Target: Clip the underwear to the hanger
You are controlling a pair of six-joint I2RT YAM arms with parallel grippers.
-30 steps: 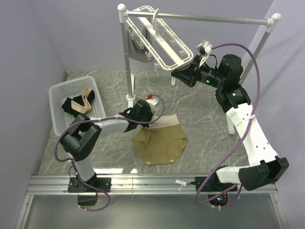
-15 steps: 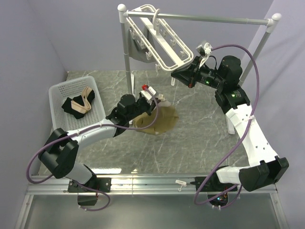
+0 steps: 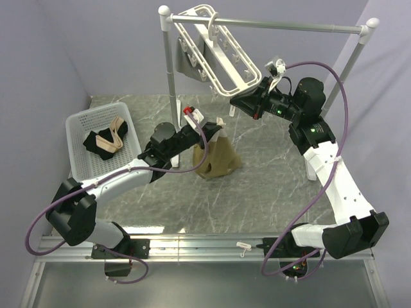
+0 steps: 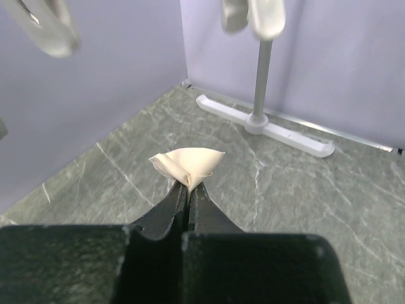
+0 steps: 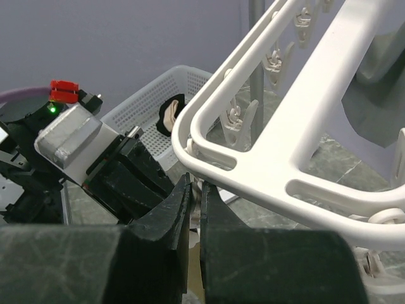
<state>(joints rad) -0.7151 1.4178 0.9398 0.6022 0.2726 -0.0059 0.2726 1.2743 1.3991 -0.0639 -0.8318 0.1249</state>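
Note:
The tan underwear (image 3: 218, 159) hangs in a peak from my left gripper (image 3: 218, 123), which is shut on its pale waistband (image 4: 188, 164) and holds it above the table. The white hanger (image 3: 221, 54) hangs tilted from the silver rail. My right gripper (image 3: 236, 102) is at the hanger's lower corner (image 5: 209, 158), shut on one of its small white clips (image 5: 197, 199). The left gripper sits just below and left of that corner.
A white basket (image 3: 77, 151) at the left holds black and beige cloth. The silver rail stand (image 3: 172, 70) has its post and foot (image 4: 266, 123) behind the left gripper. A grey garment (image 3: 186, 64) hangs from the hanger's far side.
My left gripper has lifted the underwear off the table and carried it up and right toward the hanger's lower corner. The right gripper has stayed at the hanger.

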